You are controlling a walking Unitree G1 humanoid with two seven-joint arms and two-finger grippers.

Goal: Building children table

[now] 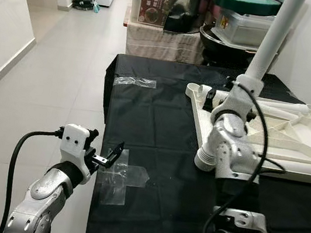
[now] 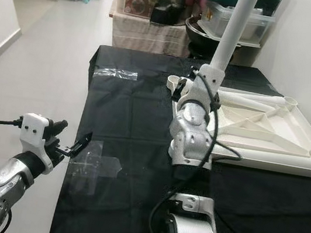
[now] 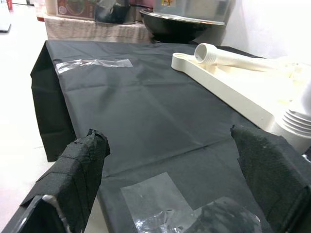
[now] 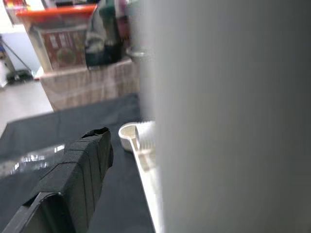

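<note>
- The right arm reaches forward over the tabletop (image 1: 153, 128), forearm raised, its right gripper (image 2: 198, 79) open at a long white table leg (image 1: 272, 40) that stands tilted upward.
- The leg's base sits near a corner of the overturned white table panel (image 1: 294, 135), which lies flat on the black cloth at the right side.
- A second white leg (image 3: 228, 57) lies across that panel.
- Clear tape patches (image 1: 123, 173) mark the cloth; storage boxes (image 1: 242, 18) stand beyond.
- The left gripper (image 1: 108, 156) hovers at the near left edge, fingers (image 3: 80, 167) spread wide, holding nothing.
</note>
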